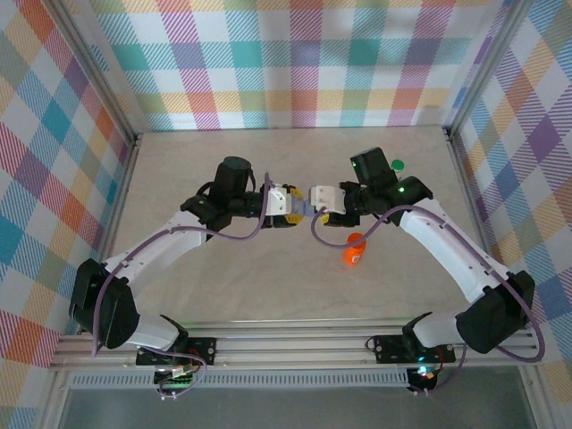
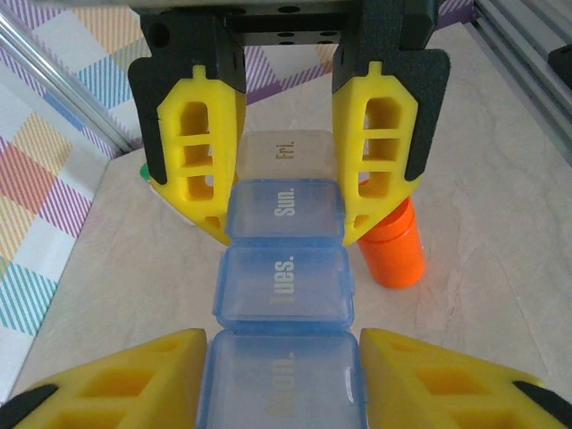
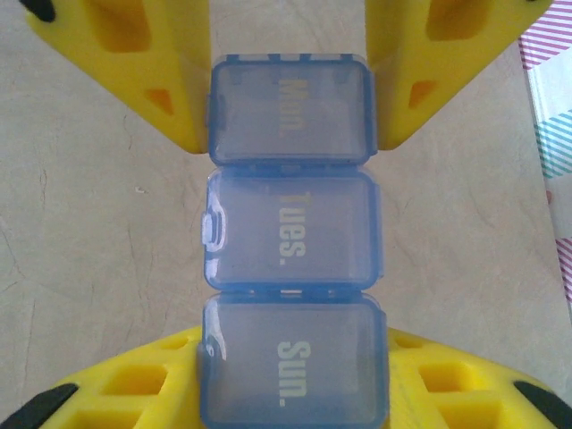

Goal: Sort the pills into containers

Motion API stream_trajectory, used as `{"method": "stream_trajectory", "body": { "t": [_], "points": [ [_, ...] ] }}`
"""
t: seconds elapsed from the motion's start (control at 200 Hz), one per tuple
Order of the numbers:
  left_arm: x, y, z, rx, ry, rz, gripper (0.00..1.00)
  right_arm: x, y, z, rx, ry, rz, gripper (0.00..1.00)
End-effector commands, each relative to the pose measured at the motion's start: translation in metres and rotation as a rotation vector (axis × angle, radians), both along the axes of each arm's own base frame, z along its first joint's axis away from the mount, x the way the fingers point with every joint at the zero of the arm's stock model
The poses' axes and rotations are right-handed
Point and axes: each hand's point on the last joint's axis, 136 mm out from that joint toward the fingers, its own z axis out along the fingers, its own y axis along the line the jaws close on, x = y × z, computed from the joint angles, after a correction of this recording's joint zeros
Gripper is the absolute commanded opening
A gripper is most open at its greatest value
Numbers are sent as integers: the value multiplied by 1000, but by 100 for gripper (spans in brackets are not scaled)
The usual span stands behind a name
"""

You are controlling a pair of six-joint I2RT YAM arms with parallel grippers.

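Left claw [image 2: 282, 357] and right claw [image 3: 293, 357] clenched on opposite ends of blue box [image 3: 290, 232].
Box is held over mid-worktop [image 3: 89, 223], Mon. end in the left, Fri. end in the right, lids shut. It should be kept level, with pressure kept off the lid tabs so compartments can be opened.

In the top view, frame centre, the blue box [image 1: 305, 209] is almost wholly covered by the left gripper [image 1: 295, 209] and right gripper [image 1: 315, 206], and its lettering is too small to read. In the left wrist view the lower edge cuts off its nearest compartment, and a yellow finger [image 2: 380, 161] hides part of the orange bottle [image 2: 393, 255]. In the right wrist view the lower edge crops the "Sun." compartment.
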Motion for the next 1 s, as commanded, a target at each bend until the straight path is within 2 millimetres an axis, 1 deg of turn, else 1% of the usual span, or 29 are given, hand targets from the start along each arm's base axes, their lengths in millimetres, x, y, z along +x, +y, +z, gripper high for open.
{"method": "stream_trajectory", "body": {
  "t": [0.0, 0.095, 0.215, 0.29, 0.32, 0.39, 0.495, 0.59, 0.675, 0.71, 0.765, 0.82, 0.95, 0.965, 0.995],
  "points": [
    [-2, -3, 4, 11, 7, -14, 42, -7, 8, 13, 42, -10, 38, 2],
    [0, -2, 3, 32, 43, -6, 37, -5, 7, 10, 27, -36, 36, 2],
    [8, 4, 6, 16, 110, 15, 33, -3, 7, 8, 13, -70, 33, 1],
    [14, 7, 13, -18, 165, 24, 32, 0, 6, 8, 6, -95, 29, 1],
    [13, 9, 11, -11, 217, 26, 31, 1, 6, 7, 0, -106, 29, 1],
    [14, 11, 13, -16, 282, 21, 29, 6, 4, 3, -33, -142, 19, 0],
    [21, 11, 14, -21, 368, 23, 27, 12, 2, -2, -74, -189, 8, 0],
    [25, 11, 12, -22, 436, 22, 30, 16, 1, -4, -93, -227, 0, 0],
    [31, 13, 10, -21, 463, 42, 37, 18, 0, -5, -103, -250, -1, 0],
    [35, 14, 9, -18, 457, 61, 40, 18, 0, -4, -103, -253, -1, 0],
    [44, 15, 8, -16, 436, 103, 43, 17, 1, -4, -99, -251, 1, 0],
    [52, 16, 8, -32, 414, 144, 49, 14, 2, -4, -93, -235, 11, 0],
    [61, 16, 15, -66, 376, 183, 52, 8, 6, -8, -87, -183, 33, 0],
    [64, 15, 20, -83, 350, 181, 52, 8, 6, -9, -88, -180, 34, 0],
    [66, 15, 22, -91, 345, 189, 52, 8, 7, -11, -90, -176, 35, 0]
  ]
}}
